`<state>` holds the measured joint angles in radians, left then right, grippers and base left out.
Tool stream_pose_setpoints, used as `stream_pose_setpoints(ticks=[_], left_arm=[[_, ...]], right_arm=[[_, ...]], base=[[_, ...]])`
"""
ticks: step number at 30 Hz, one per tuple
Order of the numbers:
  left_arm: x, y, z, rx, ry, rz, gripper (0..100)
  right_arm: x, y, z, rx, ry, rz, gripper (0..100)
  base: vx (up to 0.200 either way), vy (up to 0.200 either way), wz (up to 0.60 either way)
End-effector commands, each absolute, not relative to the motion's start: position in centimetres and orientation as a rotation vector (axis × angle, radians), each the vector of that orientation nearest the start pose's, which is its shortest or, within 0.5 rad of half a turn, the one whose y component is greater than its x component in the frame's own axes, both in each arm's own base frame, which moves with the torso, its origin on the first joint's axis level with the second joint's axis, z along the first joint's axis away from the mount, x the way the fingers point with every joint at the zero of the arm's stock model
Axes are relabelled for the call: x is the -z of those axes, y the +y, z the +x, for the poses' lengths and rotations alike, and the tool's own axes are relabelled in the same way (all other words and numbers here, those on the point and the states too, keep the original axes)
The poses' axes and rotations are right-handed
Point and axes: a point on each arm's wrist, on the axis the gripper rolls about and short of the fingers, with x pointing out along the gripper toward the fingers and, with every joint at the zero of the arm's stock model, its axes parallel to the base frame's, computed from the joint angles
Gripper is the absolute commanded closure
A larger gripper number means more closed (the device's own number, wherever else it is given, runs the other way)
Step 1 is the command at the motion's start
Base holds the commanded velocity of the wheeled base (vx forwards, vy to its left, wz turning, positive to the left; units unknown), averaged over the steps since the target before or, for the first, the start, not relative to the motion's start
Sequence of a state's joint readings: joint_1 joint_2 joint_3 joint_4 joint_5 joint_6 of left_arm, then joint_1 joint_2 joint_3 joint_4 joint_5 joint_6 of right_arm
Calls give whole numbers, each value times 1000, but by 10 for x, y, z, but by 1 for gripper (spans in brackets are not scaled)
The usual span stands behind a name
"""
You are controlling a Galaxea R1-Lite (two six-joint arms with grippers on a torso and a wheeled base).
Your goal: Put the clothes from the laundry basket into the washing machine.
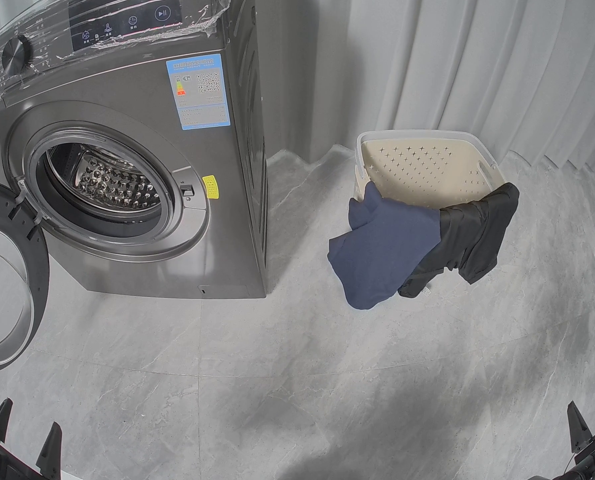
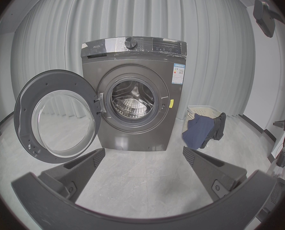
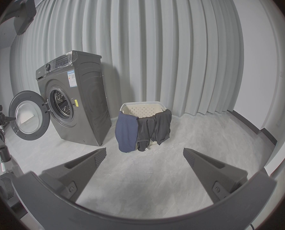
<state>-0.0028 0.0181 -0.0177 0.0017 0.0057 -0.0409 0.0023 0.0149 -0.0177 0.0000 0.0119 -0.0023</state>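
The brand name AUX is legible — the washing machine (image 1: 239, 235) bears a blue label (image 1: 198, 91), a yellow sticker (image 1: 210, 187) and panel icons (image 1: 125, 18).

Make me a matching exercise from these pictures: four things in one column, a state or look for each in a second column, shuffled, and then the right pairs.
1. washing machine door
2. laundry basket
3. blue garment
4. left gripper

A. draped over a rim, hanging down
B. fingers apart, holding nothing
C. swung wide on its hinge
D. cream, with perforated walls

Pairs: 1-C, 2-D, 3-A, 4-B
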Motion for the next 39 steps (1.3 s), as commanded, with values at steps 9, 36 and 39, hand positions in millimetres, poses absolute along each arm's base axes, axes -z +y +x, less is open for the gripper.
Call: stream_pose_setpoints(ticks=[9,36,39], left_arm=[[-76,0,-23,-3,5,-41,0],[-76,0,-23,-3,5,-40,0],[-76,0,-23,-3,5,-40,0]], right_arm=[[-75,0,-23,-15,0,-3,0],[-75,0,-23,-15,0,-3,0],[-75,0,-23,-15,0,-3,0]], base=[[0,-200,0],[0,-111,0],[0,-200,0]])
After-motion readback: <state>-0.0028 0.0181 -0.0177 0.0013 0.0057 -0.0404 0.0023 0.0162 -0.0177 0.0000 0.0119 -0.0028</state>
